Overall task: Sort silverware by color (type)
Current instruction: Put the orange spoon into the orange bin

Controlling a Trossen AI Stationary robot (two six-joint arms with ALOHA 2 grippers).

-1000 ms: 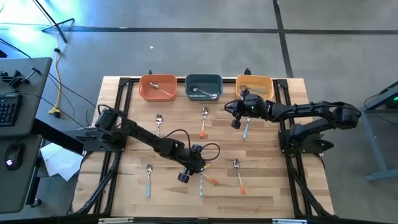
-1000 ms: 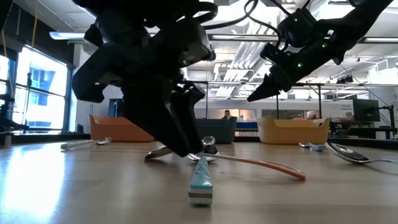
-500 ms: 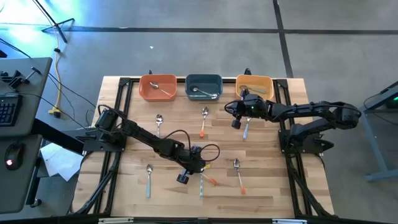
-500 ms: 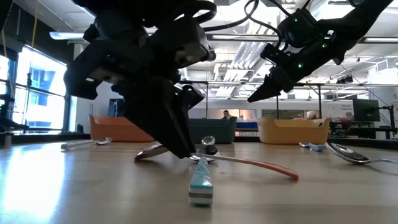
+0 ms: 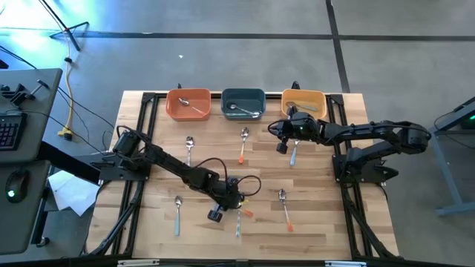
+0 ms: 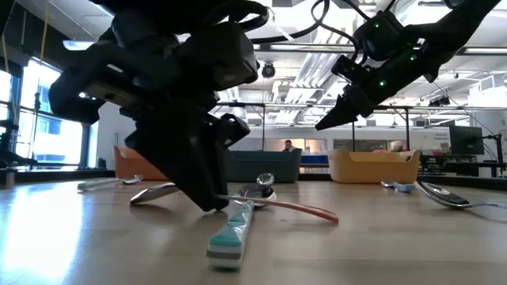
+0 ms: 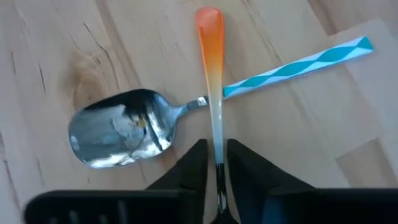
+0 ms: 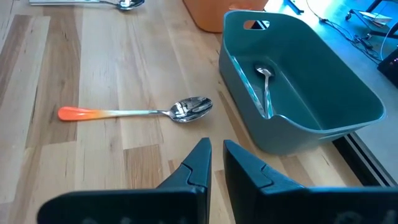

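My left claw (image 7: 216,163) is slightly open around the orange-handled spoon (image 7: 209,74), lying across a blue-handled spoon (image 7: 205,102) near the tabletop's (image 5: 148,156) front. I should close that claw, then lift straight up. My right claw (image 8: 214,160), shut and empty, waits by the teal bowl (image 8: 348,99).

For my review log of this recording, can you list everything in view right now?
bowls: three, orange, teal and yellow, in a row at the table's far edge, cutlery in each
free orange-handled spoons: two, mid-table and front right
pale-handled spoons: three, far left, front left, near the yellow bowl
striped spoon: one, teal and white handle, front centre
orange-handled piece: one, crossing over the striped spoon
table: one, light wood
keyboard: one, dark, on a desk to the left
person: one, far behind the table
left gripper: slightly open around the orange-handled piece
right gripper: shut, empty, above the table near the yellow bowl
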